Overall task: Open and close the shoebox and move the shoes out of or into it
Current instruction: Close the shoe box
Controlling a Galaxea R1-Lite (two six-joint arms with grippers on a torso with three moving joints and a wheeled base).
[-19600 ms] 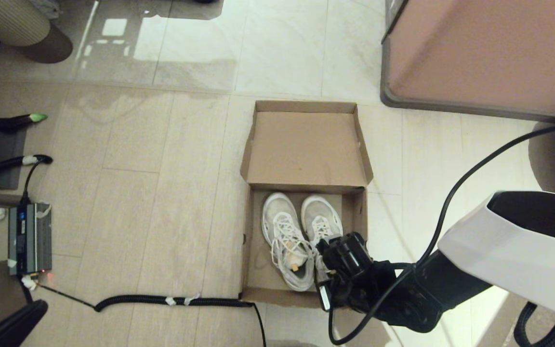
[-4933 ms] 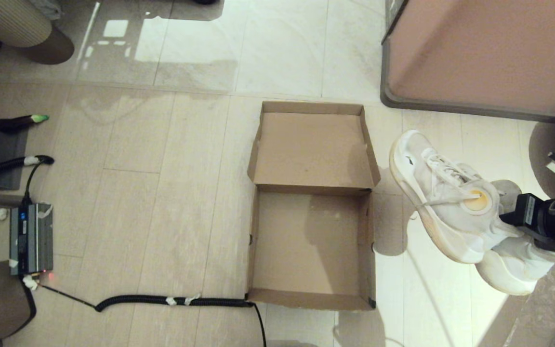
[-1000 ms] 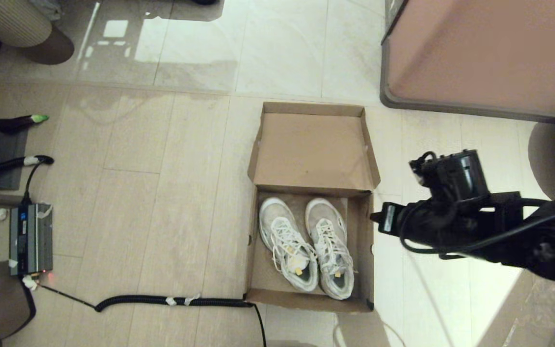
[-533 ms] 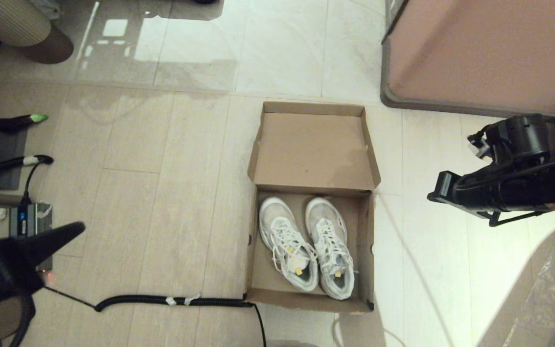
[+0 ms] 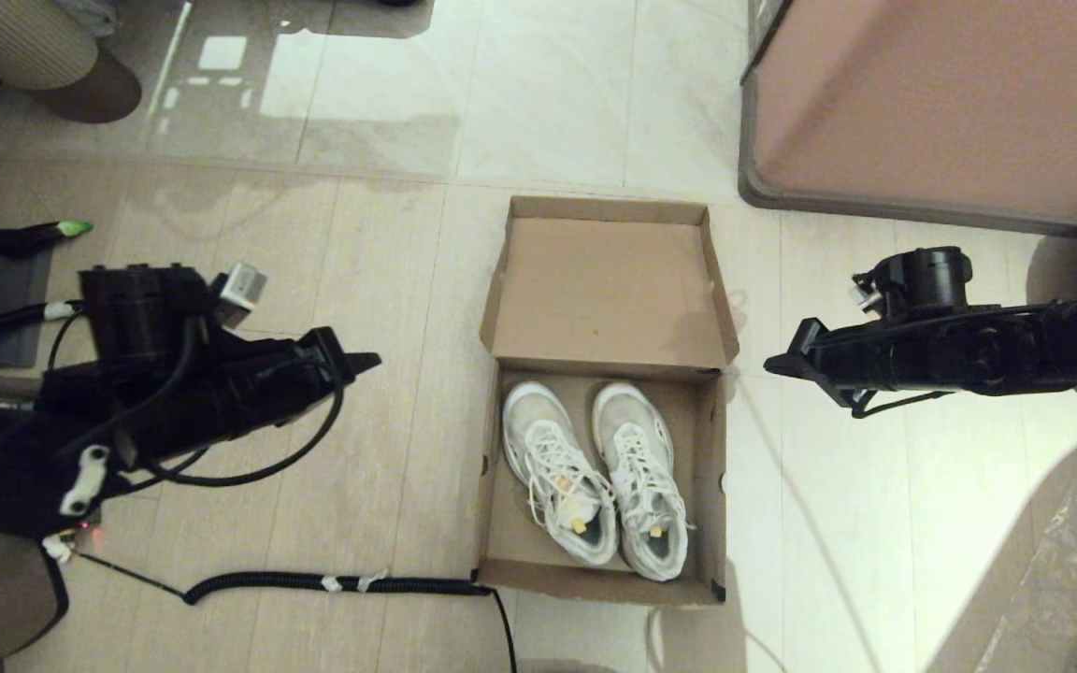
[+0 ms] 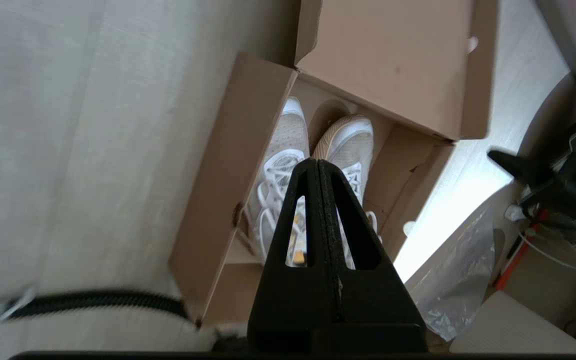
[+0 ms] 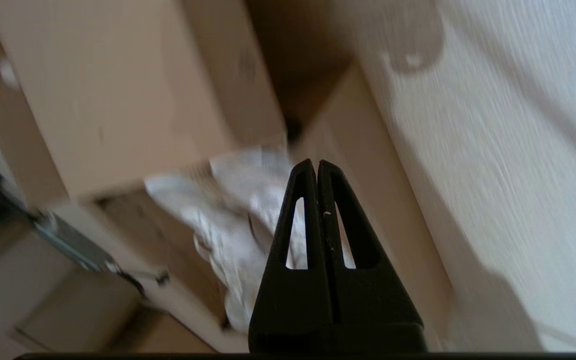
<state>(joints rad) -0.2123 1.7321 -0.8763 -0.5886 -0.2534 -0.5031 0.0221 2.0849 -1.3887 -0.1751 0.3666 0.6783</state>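
the floor [image 5: 333, 280] is pale tile. a big pinkish-brown block [image 5: 950, 103] with a grey rim is cut off at the far right corner. the shoebox [image 5: 501, 486] lies in the middle with its lid [image 5: 606, 290] folded back flat, and the shoes [image 5: 595, 472] lie side by side inside. the left gripper [image 5: 372, 359] hangs left of the box, the right gripper [image 5: 768, 366] just beside its right wall; both have fingers pressed together, empty. a coiled black cable [image 5: 314, 584] runs to the near left corner. i can read no writing.
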